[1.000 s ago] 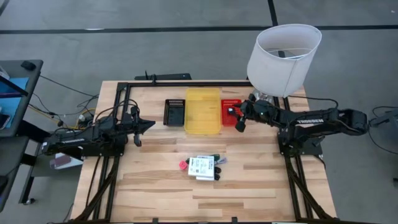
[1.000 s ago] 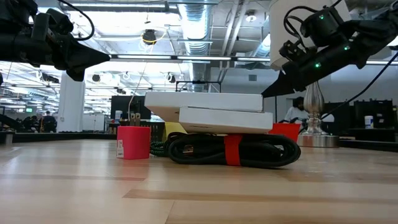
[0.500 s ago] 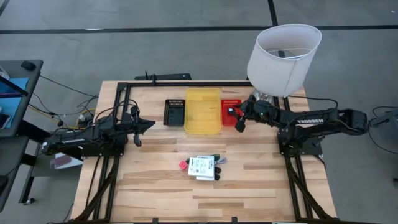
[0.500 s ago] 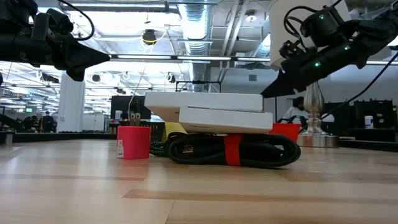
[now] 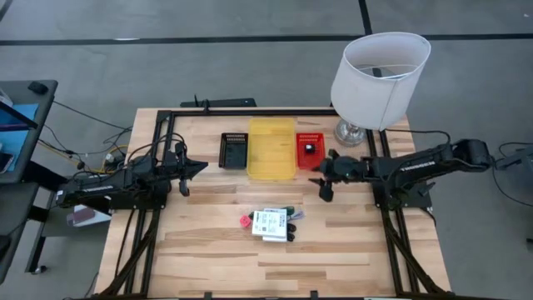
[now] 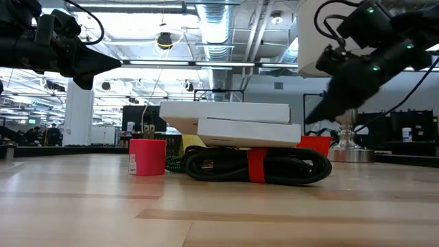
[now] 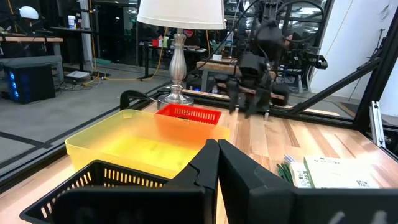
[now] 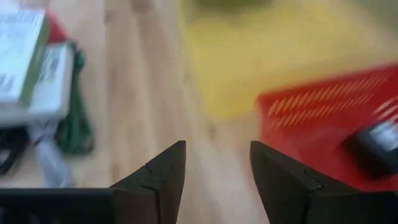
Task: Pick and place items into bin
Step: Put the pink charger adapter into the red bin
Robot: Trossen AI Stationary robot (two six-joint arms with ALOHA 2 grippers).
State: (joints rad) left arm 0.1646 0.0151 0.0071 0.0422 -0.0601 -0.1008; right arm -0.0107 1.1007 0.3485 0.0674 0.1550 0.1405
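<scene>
A pale wooden worktop [image 5: 208, 250] framed by black rails carries everything here, with a hall of desks and ceiling ducts behind it. Nearest the front edge sits the pile still to be moved — two white boxes [image 5: 271, 223] stacked flat on a coil of black cable [image 6: 257, 166] bound with a red strap, a small red block [image 6: 147, 156] just beside them and green-and-black pieces [image 5: 293, 215] poking out at the pile's far side. The boxes look light and stiff, with smooth faces that could slip, so a hold across the short sides of the top box seems the safest; the cable bundle is soft and springy and is probably best pinched at the strap, while the red block is small and rigid and should take a plain squeeze across its flat sides. Farther back the left tool [image 5: 200, 167] hangs with its fingers pressed together, waiting near the black basket [image 5: 234, 150]. The right tool [image 5: 326, 175] hovers with its fingers apart and nothing between them, just in front of the red basket [image 5: 309, 151], which already holds a small black cube [image 5: 311, 148]. Between the two baskets lies the yellow tray [image 5: 271, 148] — seemingly bare. Beyond them, at the back right corner, stands a lamp with a white shade [image 5: 381, 68].
</scene>
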